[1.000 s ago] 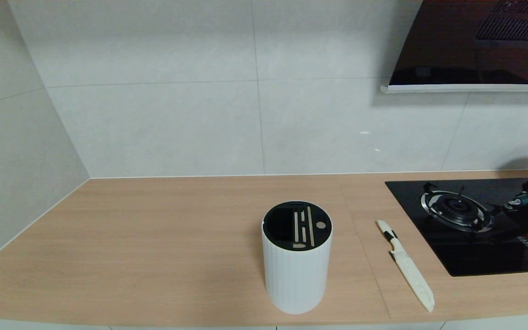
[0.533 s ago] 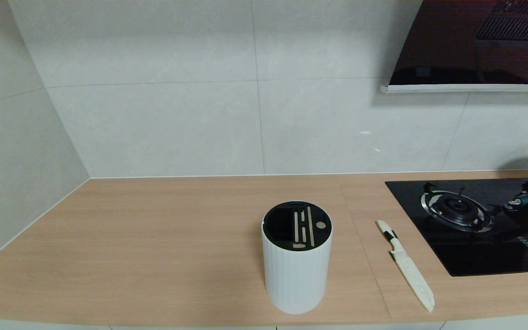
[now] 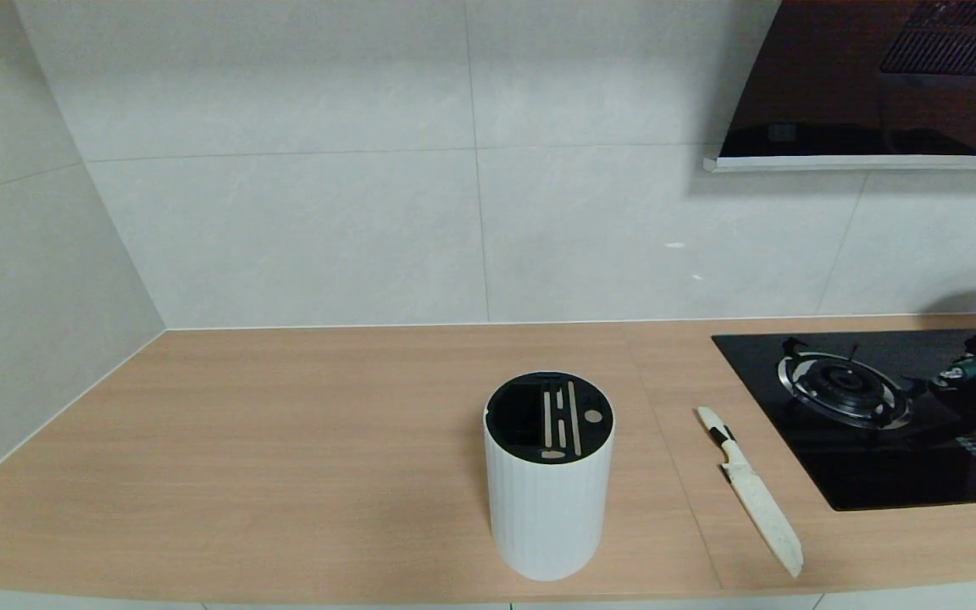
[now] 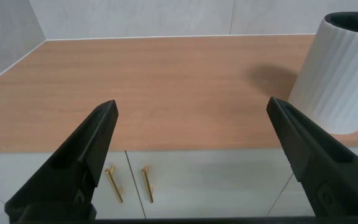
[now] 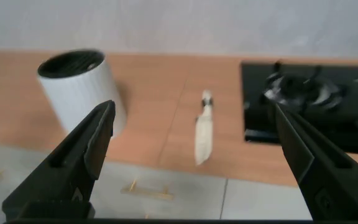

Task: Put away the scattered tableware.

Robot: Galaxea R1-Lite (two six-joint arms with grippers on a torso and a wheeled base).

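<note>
Jaws of the left gripper (image 4: pixel 191 106) and the right gripper (image 5: pixel 192 107) stand wide apart before the counter (image 3: pixel 285 466) edge. Near that edge a white ribbed holder (image 3: pixel 548 500) stands upright, its slotted black top upward. The knife (image 3: pixel 749 487) lies flat on the counter, apart from the holder, between it and the stove (image 3: pixel 878 474).

I see a white ribbed knife block (image 3: pixel 548 500) with a black top, a cream speckled knife (image 3: pixel 748 490), and a tan wood-grain counter (image 3: pixel 285 440).
</note>
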